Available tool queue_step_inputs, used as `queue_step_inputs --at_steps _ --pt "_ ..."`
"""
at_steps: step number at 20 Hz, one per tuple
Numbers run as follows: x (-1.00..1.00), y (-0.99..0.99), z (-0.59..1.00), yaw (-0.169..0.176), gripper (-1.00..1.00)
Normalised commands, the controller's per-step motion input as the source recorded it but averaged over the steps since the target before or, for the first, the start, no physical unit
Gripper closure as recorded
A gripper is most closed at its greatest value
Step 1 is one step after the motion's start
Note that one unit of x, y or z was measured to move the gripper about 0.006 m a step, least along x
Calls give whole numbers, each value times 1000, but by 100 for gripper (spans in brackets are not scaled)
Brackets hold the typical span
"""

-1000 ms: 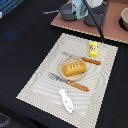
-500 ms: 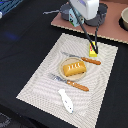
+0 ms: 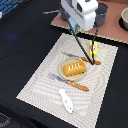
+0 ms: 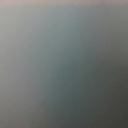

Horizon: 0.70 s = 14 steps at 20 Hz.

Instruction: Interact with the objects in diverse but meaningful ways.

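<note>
In the exterior view, the gripper [image 3: 93, 50] is seen lowered over the far corner of a striped placemat [image 3: 42, 85], a dark cable loop hanging down from the white arm [image 3: 82, 11]. The yellow packet [image 3: 93, 49] stands apart from the fingertips, its long axis running roughly away from the camera, toward the pink board [image 3: 112, 31] behind the mat. The fingers appear to hold a light-blue object.

Beside the packet lies an orange-handled knife [image 3: 89, 60], its handle nearly touching the packet's near end. Nearer the mat's middle, a tan plate [image 3: 65, 68] is loaded with an orange block [image 3: 75, 69]. An orange-handled fork [image 3: 72, 83] lies just beyond the plate toward the camera, and a white elongated piece [image 3: 65, 100] rests near the mat's front edge. A grey pot [image 3: 101, 12] is set on the board behind the arm.

The light-blue object is judged to be the object in hand; any close or lift turns on the jaws staying centred across its narrow width, clear of the knife handle.

In the wrist view, only a blurred grey-green field is shown; nothing can be made out.
</note>
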Motion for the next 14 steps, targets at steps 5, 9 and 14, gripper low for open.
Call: queue_step_inputs --at_steps 5,9,14 --pt "-217 -6 -489 25 100" --pt "-9 -103 -282 6 100" --pt "0 -126 -287 0 100"
